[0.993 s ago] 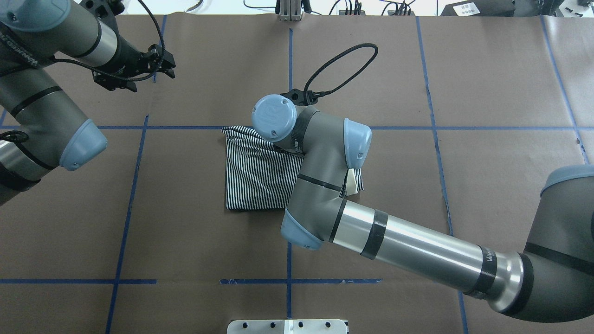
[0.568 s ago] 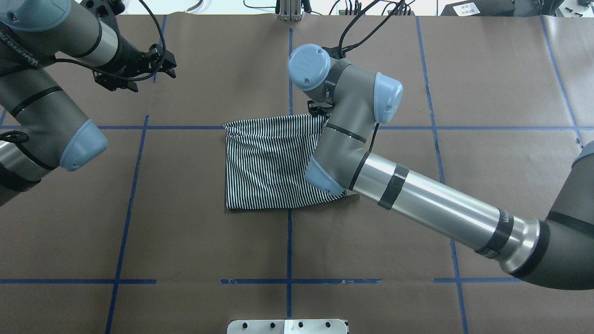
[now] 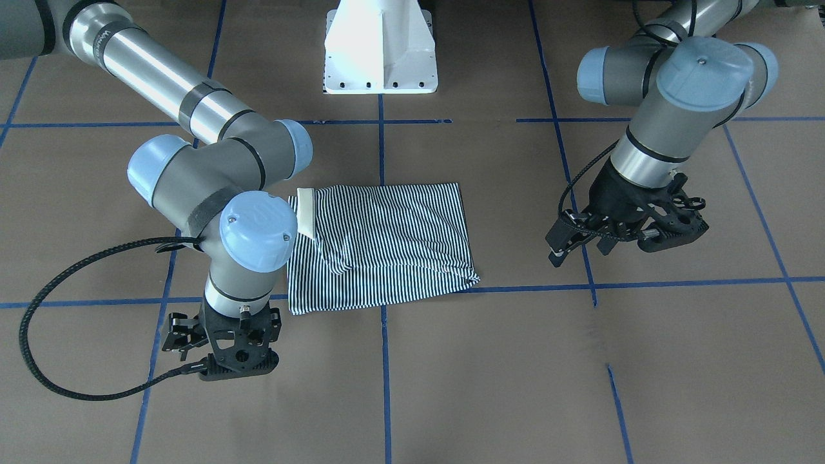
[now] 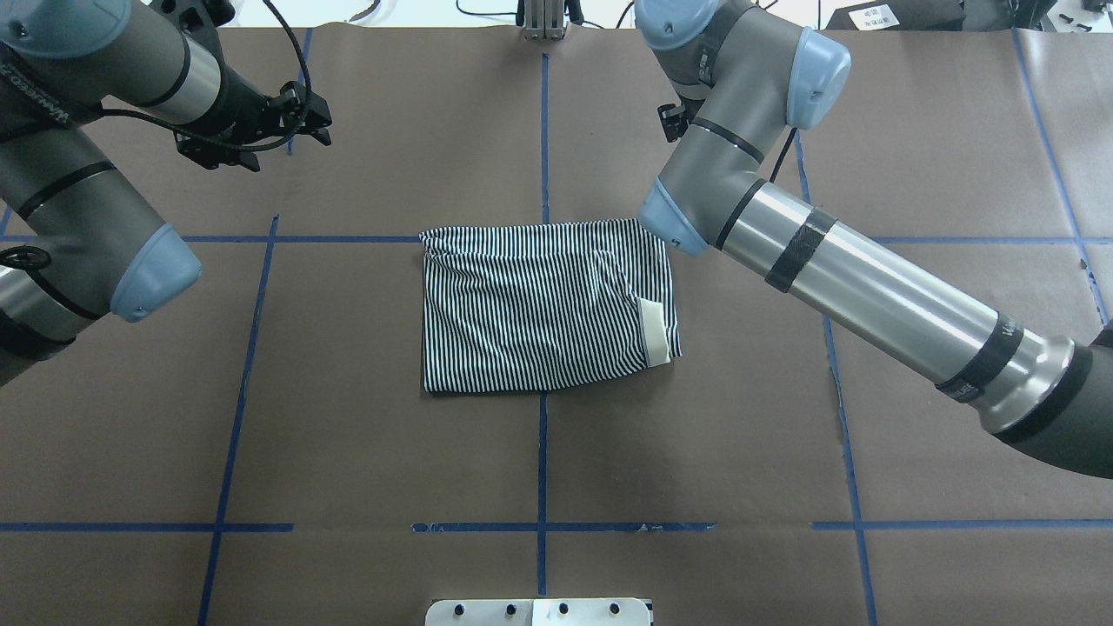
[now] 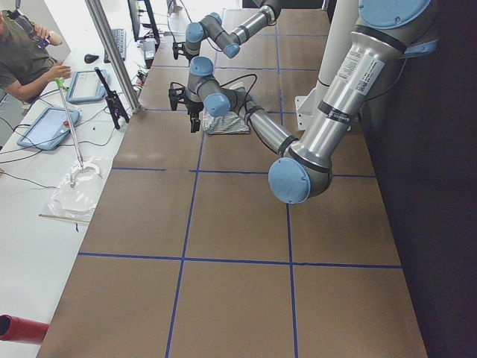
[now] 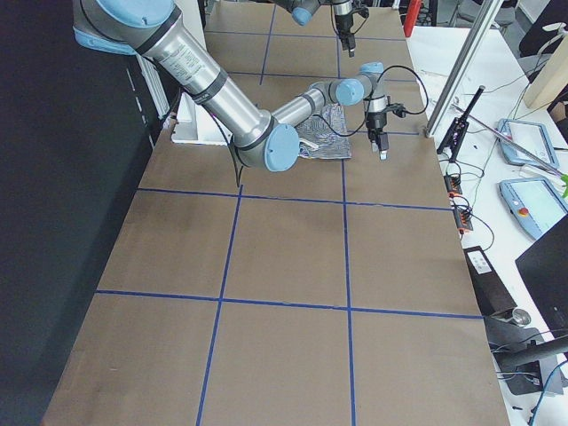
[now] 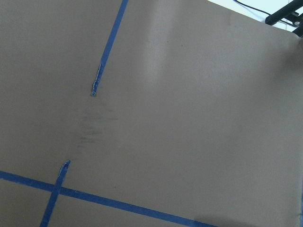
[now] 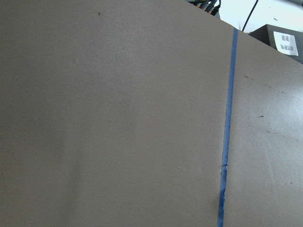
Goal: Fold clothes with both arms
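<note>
The striped polo shirt (image 4: 539,304) lies folded into a flat rectangle at the table's middle. Its cream collar (image 4: 654,330) shows at the right edge. In the front-facing view the shirt (image 3: 387,248) has the collar (image 3: 305,209) on the view's left. My right gripper (image 3: 225,341) hangs above the brown paper just beyond the shirt's far right corner. It looks open and holds nothing. In the overhead view it (image 4: 669,122) is mostly hidden by the arm. My left gripper (image 4: 323,122) hovers far left of the shirt, open and empty. It also shows in the front-facing view (image 3: 580,248).
Brown paper with a grid of blue tape lines (image 4: 543,130) covers the table. The white pedestal base (image 3: 380,58) stands at the robot's side. A black cable loop (image 3: 38,309) hangs from my right wrist. Both wrist views show mostly paper and tape.
My right arm has swung from over the shirt to just beyond its far right corner. The shirt's right part now lies spread flat with the collar showing. The left arm has not moved.
</note>
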Controlling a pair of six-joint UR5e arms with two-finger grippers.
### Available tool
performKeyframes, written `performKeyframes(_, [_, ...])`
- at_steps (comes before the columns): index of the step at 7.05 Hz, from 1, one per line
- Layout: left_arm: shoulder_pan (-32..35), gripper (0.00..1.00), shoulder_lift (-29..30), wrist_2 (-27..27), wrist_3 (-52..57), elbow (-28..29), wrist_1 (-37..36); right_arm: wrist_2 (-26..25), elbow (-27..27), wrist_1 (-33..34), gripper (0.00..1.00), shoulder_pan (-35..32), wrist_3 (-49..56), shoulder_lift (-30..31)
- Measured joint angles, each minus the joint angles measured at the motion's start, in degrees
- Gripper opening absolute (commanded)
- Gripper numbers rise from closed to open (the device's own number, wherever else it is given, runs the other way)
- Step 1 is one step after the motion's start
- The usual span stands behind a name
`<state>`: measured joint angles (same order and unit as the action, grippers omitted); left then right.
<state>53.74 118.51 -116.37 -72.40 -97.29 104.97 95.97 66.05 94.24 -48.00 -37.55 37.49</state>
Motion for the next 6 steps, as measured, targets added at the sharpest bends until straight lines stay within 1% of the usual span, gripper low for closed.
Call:
performKeyframes(1, [0.7, 1.0, -0.3, 0.0, 1.9, -0.1, 0.0, 5.1, 1.6, -2.2, 1.0, -2.3, 1.1, 2.3])
performKeyframes(2, [2.3, 1.0, -1.7, 0.0, 6.4, -0.8, -0.1, 11.2, 5.2, -3.4, 1.0, -6.0, 3.6, 6.3])
performKeyframes(3, [5.1, 1.0, -4.2, -0.7, 13.1, -1.9, -0.3, 16.9, 9.6, -3.9, 1.0, -10.8, 8.4, 11.6])
performKeyframes(5, [13.8, 1.0, -11.2, -4.8, 30.4, -3.2, -0.8, 28.0, 17.1, -4.3, 1.0, -21.8, 22.5, 25.1])
performKeyframes(6, [19.0, 1.0, -15.3, -6.6, 40.7, -3.3, -1.2, 33.0, 19.2, -4.2, 1.0, -28.0, 31.1, 32.2])
